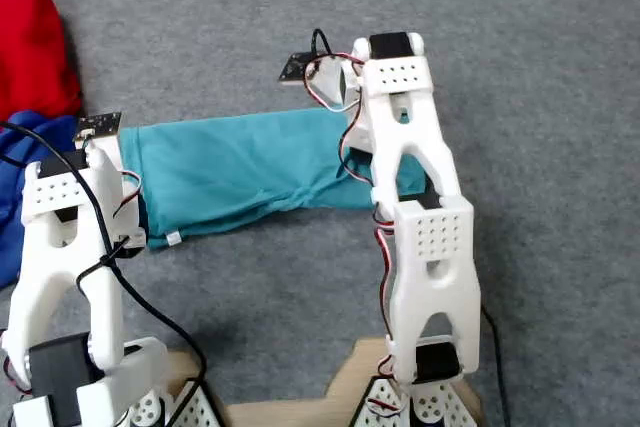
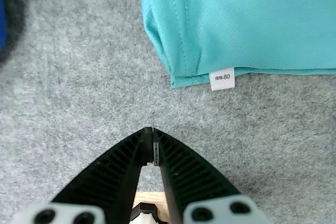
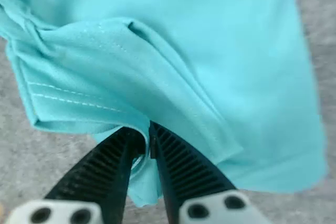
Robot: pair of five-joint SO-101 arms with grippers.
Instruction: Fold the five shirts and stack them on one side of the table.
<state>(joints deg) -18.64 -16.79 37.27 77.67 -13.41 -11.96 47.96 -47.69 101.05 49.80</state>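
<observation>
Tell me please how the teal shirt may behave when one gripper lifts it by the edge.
Probably floppy: the teal shirt bunches into soft folds where the right gripper pinches it. It looks thin and light, so it would likely sag below the grip. On the fuzzy grey table cover it may drag, not slide.

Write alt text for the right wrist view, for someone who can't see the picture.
The right hand is shut on a bunched edge of the teal shirt, whose stitched hem is folded over just beside the grip. The shirt lies on the grey table, which shows along the sides.
</observation>
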